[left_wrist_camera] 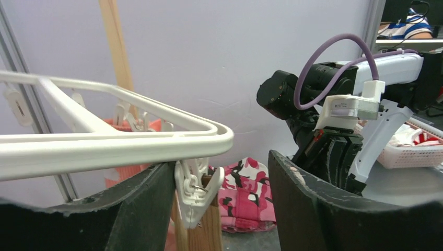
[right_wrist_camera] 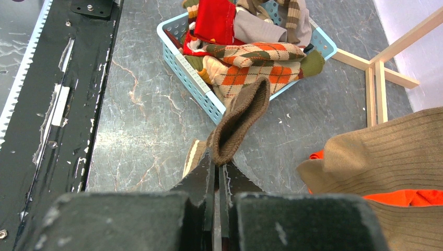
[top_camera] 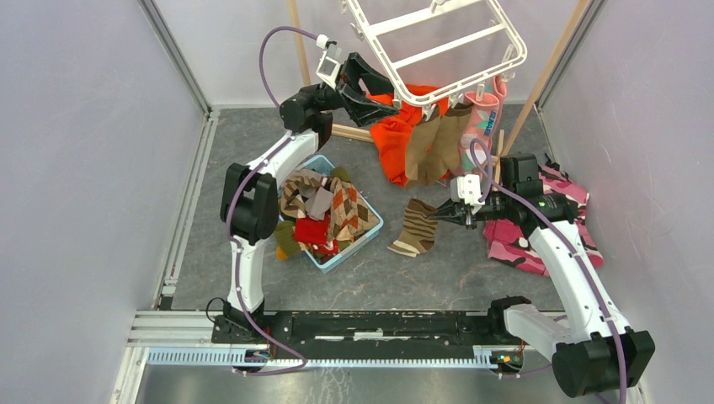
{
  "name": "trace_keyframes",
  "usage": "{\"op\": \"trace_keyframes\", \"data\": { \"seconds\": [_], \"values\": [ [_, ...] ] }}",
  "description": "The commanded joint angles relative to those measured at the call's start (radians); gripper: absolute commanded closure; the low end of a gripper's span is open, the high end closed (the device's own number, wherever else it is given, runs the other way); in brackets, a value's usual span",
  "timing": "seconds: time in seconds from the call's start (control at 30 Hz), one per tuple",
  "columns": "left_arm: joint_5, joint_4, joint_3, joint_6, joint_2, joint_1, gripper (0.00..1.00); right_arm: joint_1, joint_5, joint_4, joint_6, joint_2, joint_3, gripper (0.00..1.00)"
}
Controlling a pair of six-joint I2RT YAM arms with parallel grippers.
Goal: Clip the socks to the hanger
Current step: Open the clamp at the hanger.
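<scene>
A light-blue basket (top_camera: pixel 372 225) sat on the grey surface (top_camera: pixel 246 146), heaped with socks, among them an argyle sock (top_camera: pixel 345 206) and a red sock (top_camera: pixel 311 229). Above and behind it, the left end effector (top_camera: pixel 370 88) stood with its fingers apart on either side of a white clip (left_wrist_camera: pixel 196 193) at a corner of the white hanger (top_camera: pixel 438 42). Brown socks (top_camera: pixel 434 143) and a pink-and-teal sock (top_camera: pixel 484 118) hung from clips along the hanger's near edge, in front of an orange garment (top_camera: pixel 391 135). Below, the right end effector (top_camera: pixel 442 215) was clamped on the brown cuff of a striped sock (top_camera: pixel 414 227). A pink camouflage cloth (top_camera: pixel 539 244) lay at far right.
</scene>
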Motion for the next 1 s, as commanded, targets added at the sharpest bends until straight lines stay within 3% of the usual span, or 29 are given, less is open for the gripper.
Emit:
{"op": "trace_keyframes", "data": {
  "seconds": [0.0, 0.2, 0.6, 0.97],
  "values": [
    [0.022, 0.181, 0.097, -0.037, 0.040, -0.003, 0.32, -0.002, -0.008, -0.007, -0.016, -0.018, 0.024, 1.00],
    [0.034, 0.179, 0.109, -0.050, 0.050, -0.005, 0.40, -0.003, -0.008, -0.013, -0.022, -0.016, 0.027, 1.00],
    [0.047, 0.180, 0.112, -0.052, 0.049, -0.006, 0.43, -0.002, -0.009, -0.015, -0.022, -0.014, 0.029, 1.00],
    [0.051, 0.179, 0.123, -0.056, 0.049, -0.010, 0.67, -0.002, -0.011, -0.018, -0.022, -0.013, 0.030, 1.00]
  ]
}}
